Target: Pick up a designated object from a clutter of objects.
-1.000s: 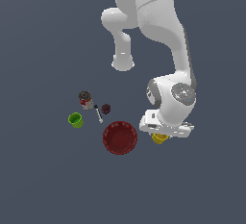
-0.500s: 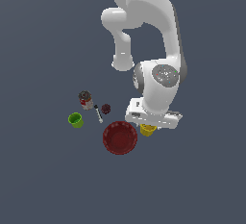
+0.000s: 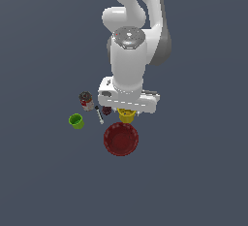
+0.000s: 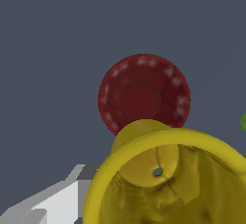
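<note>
A: Exterior view first. Where's the yellow cup (image 3: 126, 115)?

B: Right under the white gripper (image 3: 127, 109), peeking out below the wrist block. It sits at 12 o'clock from the red bowl (image 3: 121, 138), just beside its rim.

A: Fingers?

B: Hidden by the wrist block and the cup here. Cannot tell from this view how wide they stand.

A: Rest of the clutter?

B: Green cup (image 3: 76, 121) at about 10 o'clock from the bowl, well apart from it. Red-labelled can (image 3: 86, 100) upright at 1 o'clock from the green cup. Thin white stick (image 3: 99, 115) between the can and the yellow cup. Dark ball (image 3: 106, 109) just beside the stick, partly under the gripper. All on the dark grey surface (image 3: 193, 162).

A: Wrist view?

B: Yellow cup (image 4: 168, 180) fills the near field, open mouth toward the camera, small hole in its base. Red bowl (image 4: 144, 93) behind it, scalloped rim visible. One pale finger (image 4: 53, 201) sits against the cup's outer wall. Other finger not seen, so grip can't be confirmed. Sliver of green cup (image 4: 243, 122) at the edge.
</note>
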### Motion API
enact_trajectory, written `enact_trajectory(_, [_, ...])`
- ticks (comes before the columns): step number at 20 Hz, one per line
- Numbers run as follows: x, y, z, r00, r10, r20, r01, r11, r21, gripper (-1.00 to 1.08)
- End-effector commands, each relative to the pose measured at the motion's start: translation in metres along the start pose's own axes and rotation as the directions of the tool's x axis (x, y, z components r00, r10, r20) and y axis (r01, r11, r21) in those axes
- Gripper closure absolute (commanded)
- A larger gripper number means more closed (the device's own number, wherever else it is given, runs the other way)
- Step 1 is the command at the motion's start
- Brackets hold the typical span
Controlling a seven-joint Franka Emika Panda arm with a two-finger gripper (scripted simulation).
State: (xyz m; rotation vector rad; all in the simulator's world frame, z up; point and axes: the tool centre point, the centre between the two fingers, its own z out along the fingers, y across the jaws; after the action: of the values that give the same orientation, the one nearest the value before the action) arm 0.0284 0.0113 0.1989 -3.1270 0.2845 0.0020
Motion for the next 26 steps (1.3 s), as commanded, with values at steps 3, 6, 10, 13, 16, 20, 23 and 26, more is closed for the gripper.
enact_trajectory(3, [-0.002, 0.045, -0.04, 1.0, -0.001, -0.001, 0.001, 1.0, 0.002, 1.08])
enact_trajectory(6, [-0.003, 0.075, -0.065, 1.0, 0.0, -0.001, 0.0, 1.0, 0.003, 1.08])
enact_trajectory(10, [-0.004, 0.114, -0.099, 1.0, 0.0, -0.001, 0.0, 1.0, 0.003, 1.08])
enact_trajectory(13, [-0.005, 0.143, -0.124, 1.0, 0.0, -0.001, 0.0, 1.0, 0.002, 1.08])
enact_trajectory(16, [-0.004, 0.168, -0.146, 1.0, 0.0, -0.001, 0.0, 1.0, 0.001, 1.08])
enact_trajectory(20, [-0.003, 0.192, -0.167, 1.0, 0.0, -0.001, 0.0, 1.0, 0.0, 1.08])
enact_trajectory(23, [-0.002, 0.204, -0.178, 1.0, 0.0, -0.001, 0.0, 1.0, -0.001, 1.08])
enact_trajectory(26, [-0.001, 0.211, -0.184, 1.0, 0.0, -0.001, 0.0, 1.0, -0.001, 1.08])
